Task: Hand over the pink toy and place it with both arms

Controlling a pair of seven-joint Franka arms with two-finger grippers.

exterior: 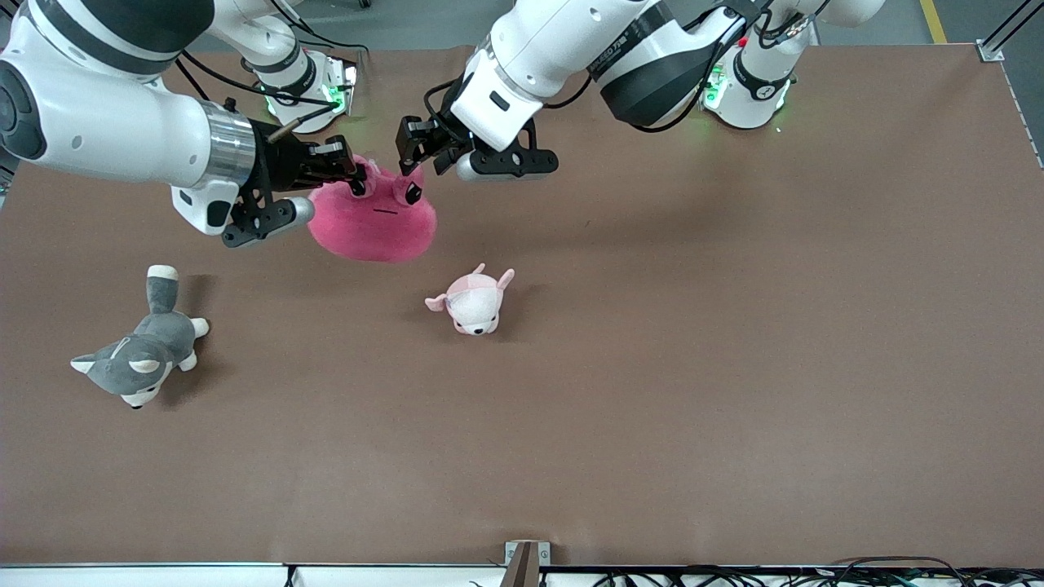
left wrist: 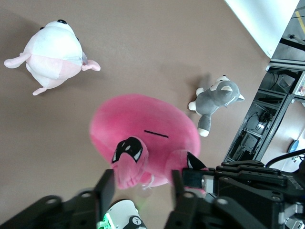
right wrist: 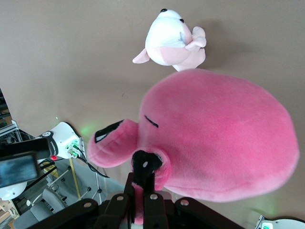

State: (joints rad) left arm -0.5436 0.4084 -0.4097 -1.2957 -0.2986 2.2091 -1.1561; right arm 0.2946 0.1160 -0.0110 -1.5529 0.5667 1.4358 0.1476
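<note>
The pink toy (exterior: 371, 224) hangs in the air over the table toward the right arm's end, a round hot-pink plush with dark eye flaps on top. My right gripper (exterior: 356, 175) is shut on one of its flaps; in the right wrist view the fingers (right wrist: 153, 200) pinch pink fabric under the toy (right wrist: 219, 138). My left gripper (exterior: 418, 161) is open at the toy's other flap. In the left wrist view its two fingers (left wrist: 107, 186) stand apart with that flap of the toy (left wrist: 143, 133) between them, not touching.
A small pale pink-and-white plush animal (exterior: 473, 303) lies on the brown table nearer the front camera than the toy. A grey-and-white plush husky (exterior: 139, 355) lies toward the right arm's end. Both arm bases stand along the table's back edge.
</note>
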